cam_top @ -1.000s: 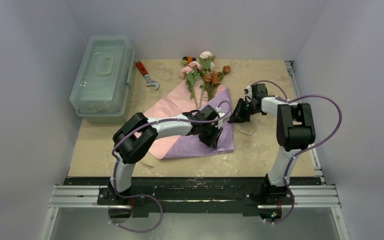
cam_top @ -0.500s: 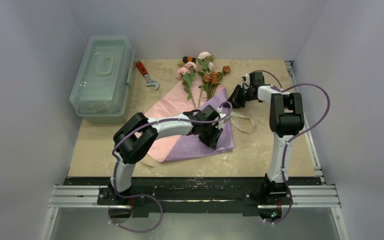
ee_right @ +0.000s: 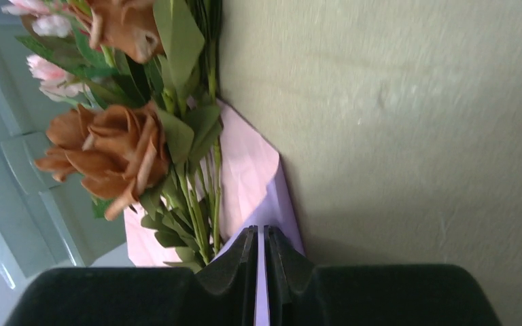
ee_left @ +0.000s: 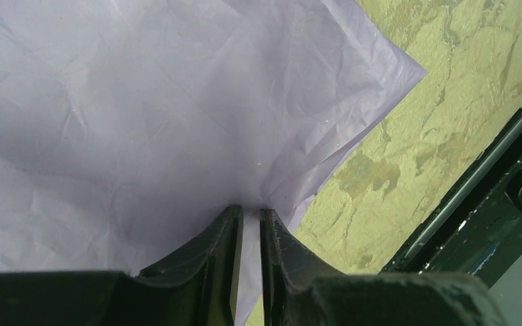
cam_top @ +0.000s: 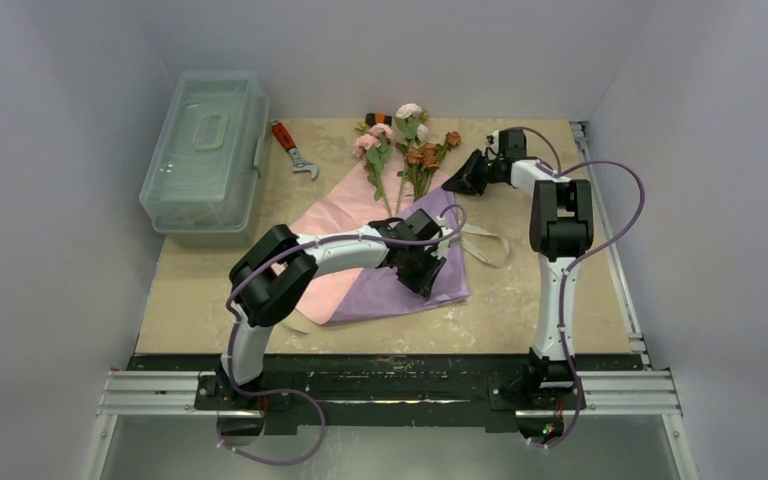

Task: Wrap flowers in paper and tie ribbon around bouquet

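Fig.: R end effector (cam_top: 463, 177), nearly shut on far-R edge of paper (cam_top: 400, 288), has swung up worktop (cam_top: 530, 290) to beside flowers (cam_top: 400, 150) on paper's far end; L end effector (ee_left: 248, 212) still presses on lilac flap.

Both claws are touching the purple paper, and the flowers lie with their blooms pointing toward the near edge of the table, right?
Not quite. The left gripper and right gripper do touch the paper, but the flowers lie with their blooms pointing toward the far edge of the table. The top view shows it.
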